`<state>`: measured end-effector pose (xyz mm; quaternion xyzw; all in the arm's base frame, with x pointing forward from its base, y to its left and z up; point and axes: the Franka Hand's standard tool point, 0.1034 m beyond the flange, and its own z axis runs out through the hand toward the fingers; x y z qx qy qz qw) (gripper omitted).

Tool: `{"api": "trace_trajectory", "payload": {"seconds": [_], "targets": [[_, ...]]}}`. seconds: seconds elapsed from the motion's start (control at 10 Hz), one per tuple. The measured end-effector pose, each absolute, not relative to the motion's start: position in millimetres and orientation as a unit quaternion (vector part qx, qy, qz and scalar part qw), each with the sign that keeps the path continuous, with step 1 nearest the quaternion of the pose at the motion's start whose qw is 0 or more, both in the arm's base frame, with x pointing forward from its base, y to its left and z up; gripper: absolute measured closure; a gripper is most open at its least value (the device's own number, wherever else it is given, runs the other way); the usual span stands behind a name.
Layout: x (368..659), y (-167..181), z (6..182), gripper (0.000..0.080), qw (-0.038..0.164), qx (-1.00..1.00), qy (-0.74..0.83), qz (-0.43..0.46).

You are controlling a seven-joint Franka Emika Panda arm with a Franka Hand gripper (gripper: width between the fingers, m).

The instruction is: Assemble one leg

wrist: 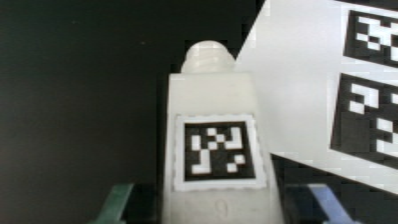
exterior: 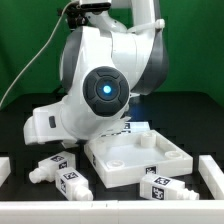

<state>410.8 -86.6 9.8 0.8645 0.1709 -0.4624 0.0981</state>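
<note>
Closest, at the gripper (wrist: 217,200): squeezed tight on the leg (wrist: 214,110), one dark finger (wrist: 119,205) pressed on each side. Holds the leg by its thick end, with a black-and-white tag facing the wrist camera. Just past the fingers, gets thinner and ends in a rounded peg pointing away from the gripper. Close beside that peg, shows a flat white face (wrist: 329,90) with two tags on it; cannot tell which part. Under the held leg, the black table (wrist: 89,80) and part of that white face.

Farther off, in the exterior view, hides the gripper behind the big white arm (exterior: 105,90). Below the arm, shows a big white square block (exterior: 125,160) flat on the table. Around it, lying down: a first loose leg (exterior: 55,165), a second loose leg (exterior: 73,184) just beside that one, and a third loose leg (exterior: 160,187) on the block's other side.
</note>
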Motion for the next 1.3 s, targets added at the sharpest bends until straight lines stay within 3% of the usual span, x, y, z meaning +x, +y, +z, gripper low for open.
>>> {"api": "trace_trajectory", "payload": {"seconds": [0.1, 0.4, 0.7, 0.9, 1.1, 1.3], "targets": [[413.0, -83.3, 14.0, 0.0518, 0.1, 0.865, 0.173, -0.461], [426.7, -50.9, 66.6, 0.0518, 0.092, 0.871, 0.182, -0.447], [446.8, -29.8, 104.2, 0.0518, 0.097, 0.884, 0.203, -0.409], [459.0, -30.5, 94.7, 0.0517, 0.089, 0.908, 0.211, -0.351], [456.7, -30.4, 98.9, 0.0517, 0.085, 0.923, 0.217, -0.305], [479.3, -1.1, 112.7, 0.0517, 0.063, 0.949, 0.218, -0.219]]}}
